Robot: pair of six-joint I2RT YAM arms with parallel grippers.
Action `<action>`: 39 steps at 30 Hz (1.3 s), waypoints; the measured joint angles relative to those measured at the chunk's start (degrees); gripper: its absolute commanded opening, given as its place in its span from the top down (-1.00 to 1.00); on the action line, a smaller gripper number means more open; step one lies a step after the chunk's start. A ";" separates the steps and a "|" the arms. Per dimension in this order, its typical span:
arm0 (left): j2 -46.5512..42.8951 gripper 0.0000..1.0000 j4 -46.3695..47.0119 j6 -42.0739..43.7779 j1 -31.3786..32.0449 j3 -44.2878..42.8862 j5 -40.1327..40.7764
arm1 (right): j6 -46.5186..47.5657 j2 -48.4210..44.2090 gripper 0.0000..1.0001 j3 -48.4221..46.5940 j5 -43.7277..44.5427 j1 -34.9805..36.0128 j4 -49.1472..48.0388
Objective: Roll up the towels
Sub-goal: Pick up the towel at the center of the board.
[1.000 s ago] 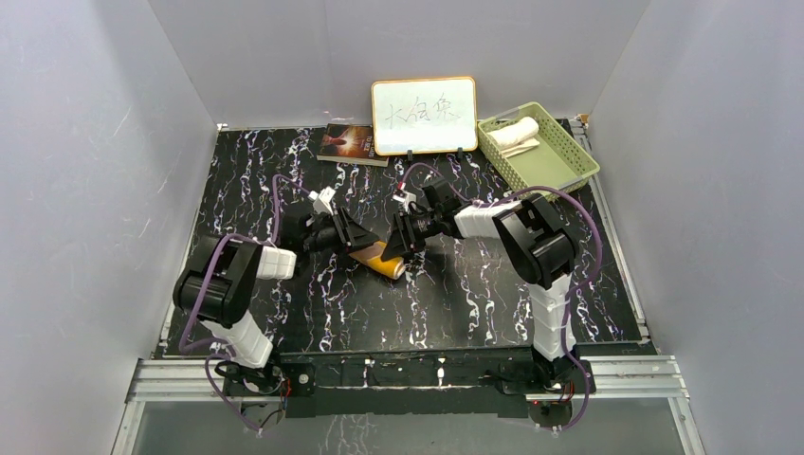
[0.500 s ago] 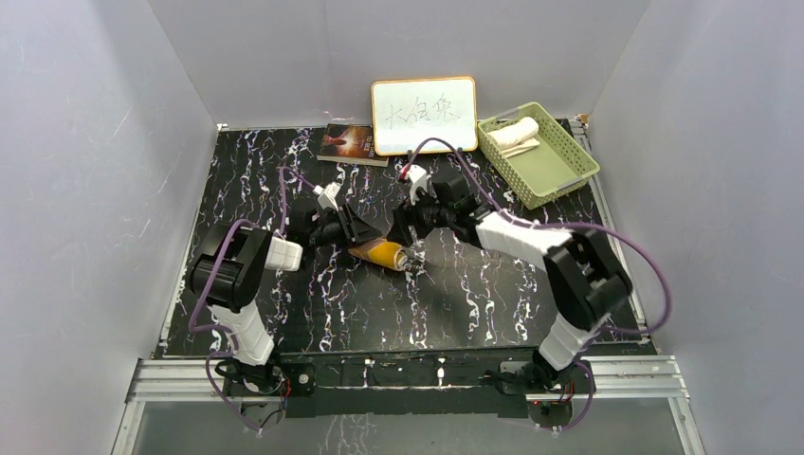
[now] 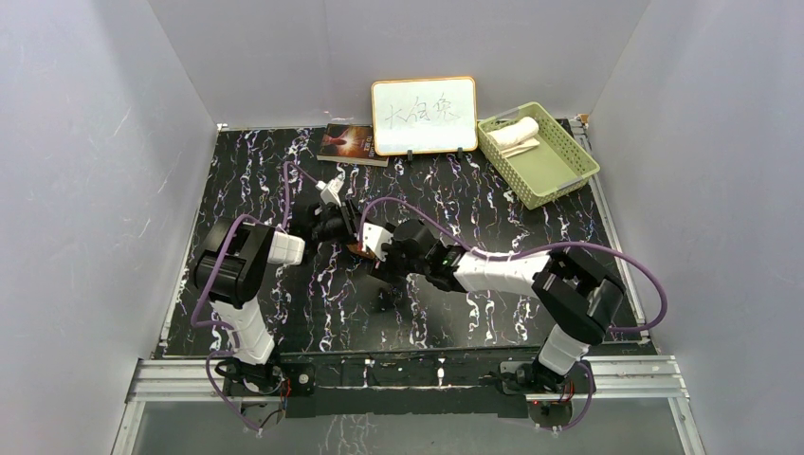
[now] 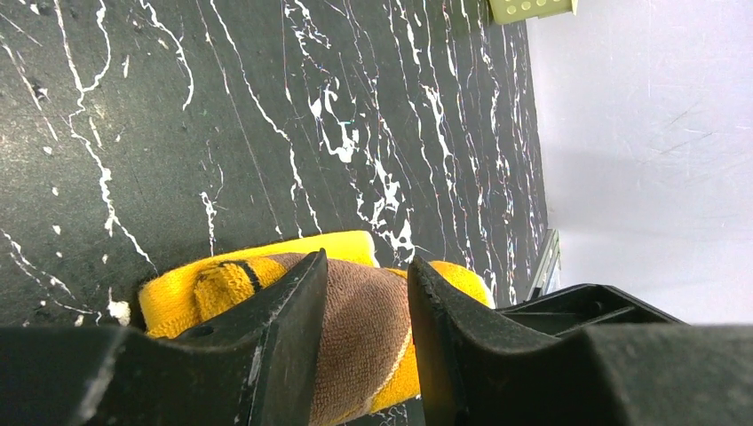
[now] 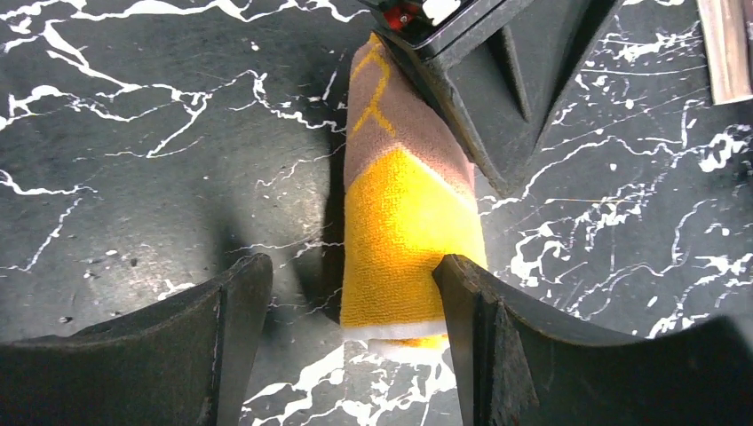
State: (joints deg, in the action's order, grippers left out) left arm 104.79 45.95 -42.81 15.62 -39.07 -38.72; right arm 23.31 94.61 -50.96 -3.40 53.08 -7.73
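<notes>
The surface (image 3: 256, 171) is black with white marble-like veins. The orange-yellow towel (image 5: 404, 213) has a brown band crossed by yellow lines and a white edge. The basket (image 3: 559, 175) around the cream-white towel (image 3: 515, 133) is pale green. The board (image 3: 424, 114) is white, orange-framed, with dark handwriting. The left gripper (image 4: 366, 284) and right gripper (image 5: 351, 293) are black.

Overhead looks down; close wrist cameras share towel (image 5: 400, 213).

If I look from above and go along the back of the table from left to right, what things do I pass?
Dark book → white board with an orange frame → green basket.
</notes>
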 measured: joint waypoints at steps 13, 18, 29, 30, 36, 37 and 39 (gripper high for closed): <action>1.09 0.23 -2.05 1.90 0.59 -2.16 0.31 | 7.67 4.20 -0.39 -1.73 6.64 1.84 -3.34; 1.68 0.23 -2.73 2.01 0.63 -3.04 0.31 | 8.33 8.46 -0.38 -3.28 8.39 1.84 -2.82; 1.68 0.28 -5.68 3.08 0.68 -4.37 0.83 | 7.56 13.60 -0.22 -6.99 14.73 1.75 -3.91; 1.68 0.28 -5.97 3.23 0.68 -4.52 0.85 | 7.08 14.23 -0.20 -7.58 15.47 1.60 -4.13; 1.64 0.28 -8.13 4.26 0.68 -5.79 1.38 | 5.18 16.55 0.02 -9.94 17.53 0.04 -4.55; 1.64 0.28 -8.52 4.35 0.68 -6.01 1.40 | 4.92 16.81 0.05 -10.14 17.59 -0.04 -4.46; 1.64 0.27 -9.51 4.74 0.68 -6.62 1.55 | 4.57 17.25 0.12 -10.71 17.68 -0.15 -4.22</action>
State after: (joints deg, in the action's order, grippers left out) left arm 106.43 36.45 -38.06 16.29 -45.69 -37.17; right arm 27.88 111.85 -61.67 14.28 52.93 -11.94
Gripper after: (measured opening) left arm 0.359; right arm 0.493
